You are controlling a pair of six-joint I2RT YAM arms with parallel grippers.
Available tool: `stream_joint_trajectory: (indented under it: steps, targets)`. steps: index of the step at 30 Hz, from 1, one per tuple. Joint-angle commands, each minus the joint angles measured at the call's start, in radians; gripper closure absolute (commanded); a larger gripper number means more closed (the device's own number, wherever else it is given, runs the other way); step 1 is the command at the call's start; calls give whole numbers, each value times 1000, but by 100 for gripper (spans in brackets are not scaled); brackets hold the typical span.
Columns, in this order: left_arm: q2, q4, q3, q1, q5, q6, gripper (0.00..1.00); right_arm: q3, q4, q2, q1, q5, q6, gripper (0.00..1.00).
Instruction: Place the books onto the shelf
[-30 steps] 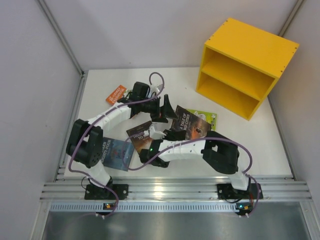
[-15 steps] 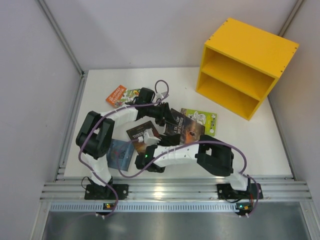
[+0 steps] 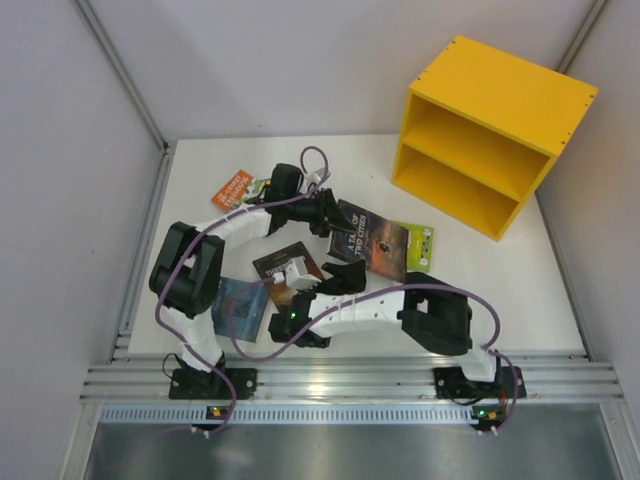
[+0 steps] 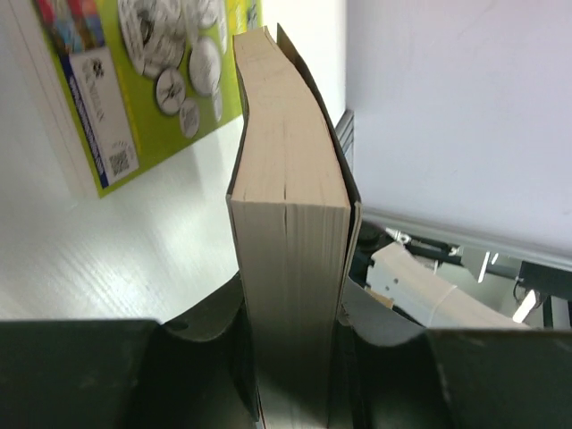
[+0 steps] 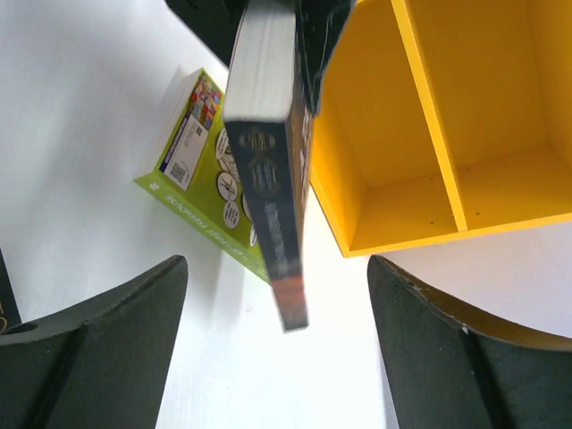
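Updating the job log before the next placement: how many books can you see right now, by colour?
Dark books: 2
Lime green book: 1
Orange book: 1
Blue-grey book: 1
Total: 5 books in view, none yet in the shelf.

Open table (image 3: 470, 275) between lime green book (image 3: 423, 243) and shelf (image 3: 500, 95); dark book (image 3: 372, 240) just before the right jaws

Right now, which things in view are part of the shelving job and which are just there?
Job:
shelf
dark book in left gripper
lime book
second dark book
blue-grey book
orange book

Not job:
rail
wall panels
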Motion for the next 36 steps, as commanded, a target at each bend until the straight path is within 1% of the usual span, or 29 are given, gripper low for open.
stream_joint_trajectory:
  steps: [1, 5, 6, 8, 9, 10, 11, 12, 13, 14, 15, 16, 17, 18, 19, 21, 22, 23, 26, 27, 28, 29, 30, 31, 32, 33, 34, 35, 36]
  targets:
    - [-131, 228, 110, 30, 61, -121, 100, 57, -170, -120, 38, 41, 91, 18]
    - [-132, 255, 174, 67, 63, -158, 100, 86, -161, -178, 46, -33, 128, 17]
    - [-132, 268, 177, 75, 67, -167, 100, 85, -124, -195, 46, -70, 120, 16]
    - [-141, 297, 183, 95, 73, -183, 100, 59, -34, -258, 41, -120, 21, 15]
    - [-144, 302, 186, 101, 80, -183, 100, 41, 91, -285, 38, -181, -24, 15]
    - [-151, 302, 189, 107, 83, -181, 100, -5, 161, -317, 29, -218, -65, 14]
    - [-156, 302, 191, 119, 84, -172, 100, -33, 234, -395, 20, -263, -146, 14]
    - [-164, 299, 191, 124, 86, -167, 100, -65, 386, -437, 7, -377, -185, 13]
    - [-176, 291, 191, 130, 86, -160, 100, -129, 457, -485, -29, -445, -212, 12]
    - [-179, 282, 191, 139, 84, -145, 100, -163, 523, -584, -51, -511, -243, 12]
    - [-185, 267, 190, 142, 87, -138, 100, -200, 648, -641, -74, -648, -248, 11]
    - [-194, 263, 186, 144, 93, -134, 100, -282, 713, -754, -132, -721, -245, 9]
    - [-200, 262, 180, 145, 101, -128, 100, -327, 773, -813, -163, -792, -224, 8]
    - [-204, 262, 179, 145, 109, -123, 100, -376, 904, -872, -193, -932, -205, 6]
    - [-214, 260, 174, 145, 127, -118, 100, -479, 969, -989, -267, -1003, -155, 4]
    - [-223, 233, 170, 145, 148, -82, 100, -621, 1132, -1100, -344, -1158, -87, 3]
    - [-230, 181, 171, 145, 162, -60, 100, -657, 1163, -1194, -415, -1193, -34, 3]
    - [-234, 158, 163, 145, 184, -11, 100, -680, 1180, -1233, -448, -1214, -16, 2]
    - [-268, 150, 108, 145, 202, 20, 100, -716, 1162, -1333, -549, -1253, 20, 3]
    - [-277, 168, 93, 145, 205, 15, 100, -742, 1166, -1344, -581, -1335, 45, 4]
    - [-292, 202, 78, 144, 208, 0, 100, -763, 1191, -1359, -658, -1395, 113, 4]
    - [-297, 311, 41, 141, 214, -50, 100, -794, 1290, -1361, -690, -1447, 157, 5]
    - [-300, 358, 30, 139, 216, -80, 100, -847, 1359, -1362, -720, -1571, 189, 6]
    - [-293, 387, 33, 139, 204, -135, 100, -787, 1363, -1343, -706, -1564, 116, 9]
    - [-277, 369, 50, 139, 204, -156, 100, -786, 1262, -1321, -706, -1564, 18, 9]
    - [-241, 339, 76, 141, 204, -169, 100, -616, 1141, -1292, -613, -1373, -95, 9]
    - [-225, 299, 125, 139, 201, -190, 100, -530, 1035, -1214, -553, -1237, -307, 9]
    - [-216, 285, 137, 139, 199, -207, 100, -462, 917, -1174, -498, -1002, -405, 8]
    - [-210, 276, 148, 139, 193, -221, 100, -372, 890, -1133, -431, -933, -500, 8]
